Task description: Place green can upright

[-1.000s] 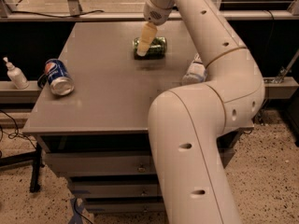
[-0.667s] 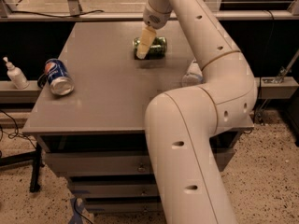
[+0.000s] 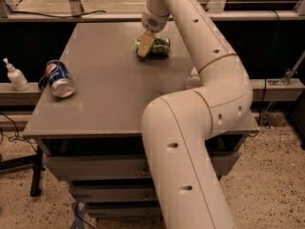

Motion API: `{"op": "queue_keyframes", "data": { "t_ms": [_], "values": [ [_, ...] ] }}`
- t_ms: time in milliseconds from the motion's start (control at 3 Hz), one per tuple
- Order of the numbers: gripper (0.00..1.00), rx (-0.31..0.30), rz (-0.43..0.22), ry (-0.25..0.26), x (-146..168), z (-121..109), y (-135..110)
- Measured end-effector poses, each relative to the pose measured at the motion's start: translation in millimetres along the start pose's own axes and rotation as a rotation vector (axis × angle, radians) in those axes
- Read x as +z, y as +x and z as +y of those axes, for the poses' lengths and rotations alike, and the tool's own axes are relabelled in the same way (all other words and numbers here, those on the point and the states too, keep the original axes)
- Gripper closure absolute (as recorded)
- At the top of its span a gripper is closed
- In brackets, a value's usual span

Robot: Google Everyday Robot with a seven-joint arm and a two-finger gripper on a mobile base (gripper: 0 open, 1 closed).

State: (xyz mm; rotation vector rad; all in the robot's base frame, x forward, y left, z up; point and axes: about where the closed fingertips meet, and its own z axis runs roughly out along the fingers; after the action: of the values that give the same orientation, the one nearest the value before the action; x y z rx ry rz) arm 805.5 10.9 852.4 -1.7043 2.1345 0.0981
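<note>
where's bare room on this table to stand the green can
Widest bare patch: the middle and front of the table, between the Pepsi can at the left edge and the arm on the right. The far left corner is bare too. Crowded at far centre, where the gripper sits at the green can.

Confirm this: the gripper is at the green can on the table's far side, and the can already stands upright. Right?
Not quite. In the camera view the green can lies on its side, not upright. The gripper is indeed at it, on the far side of the table.
</note>
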Motion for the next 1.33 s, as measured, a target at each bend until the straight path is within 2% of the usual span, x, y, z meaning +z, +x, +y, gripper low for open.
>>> {"op": "queue_keyframes", "data": {
  "t_ms": [333,667,1000,1333],
  "values": [
    [0.64,-0.002,0.016,-0.007,4,1,1],
    [0.88,-0.005,0.018,0.012,-7,-2,4],
    [1.0,-0.009,-0.106,0.031,-51,-1,-5],
    [1.0,0.011,-0.246,0.024,-83,2,-16]
  ]
}}
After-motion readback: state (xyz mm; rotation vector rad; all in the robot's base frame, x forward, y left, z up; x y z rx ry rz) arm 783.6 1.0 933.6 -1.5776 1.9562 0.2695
